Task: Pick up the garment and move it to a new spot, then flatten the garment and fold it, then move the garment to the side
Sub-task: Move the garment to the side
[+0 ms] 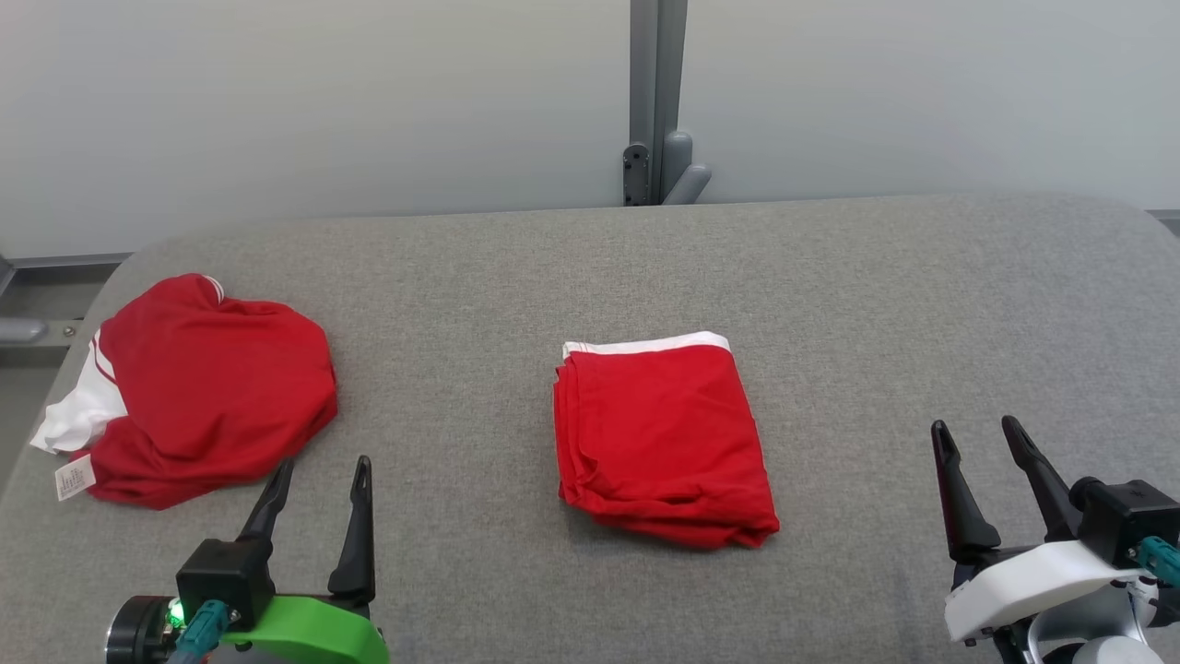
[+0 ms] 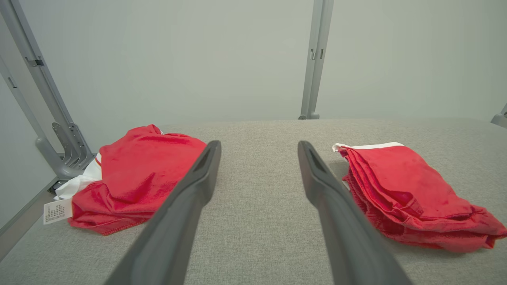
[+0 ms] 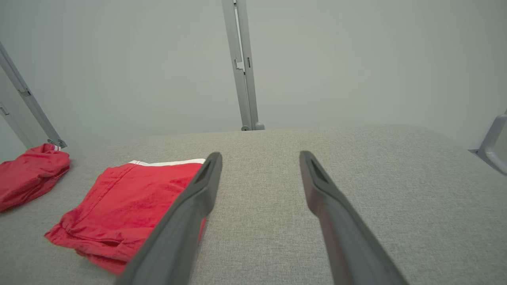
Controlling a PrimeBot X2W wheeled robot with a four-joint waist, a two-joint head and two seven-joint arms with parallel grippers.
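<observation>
Folded red garment (image 1: 659, 443), grey woven table (image 1: 876, 323), left end effector (image 1: 324, 461) spread, right end effector (image 1: 974, 423) spread

On grey table (image 1: 876, 304), folded red garment (image 1: 659, 443) lying flat at centre, white band (image 1: 645, 346) running along far edge; crumpled red-and-white garment (image 1: 212, 387) sitting bunched near left edge, white label (image 1: 74, 477) sticking out.

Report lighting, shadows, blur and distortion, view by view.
Head view: soft even light, no glare; the folded red garment casts a faint shadow on the grey table. Left wrist view: the left gripper looms soft near the lens; the frame post leans from wide-angle distortion. Right wrist view: the right gripper likewise looms soft; the wall is evenly lit.
</observation>
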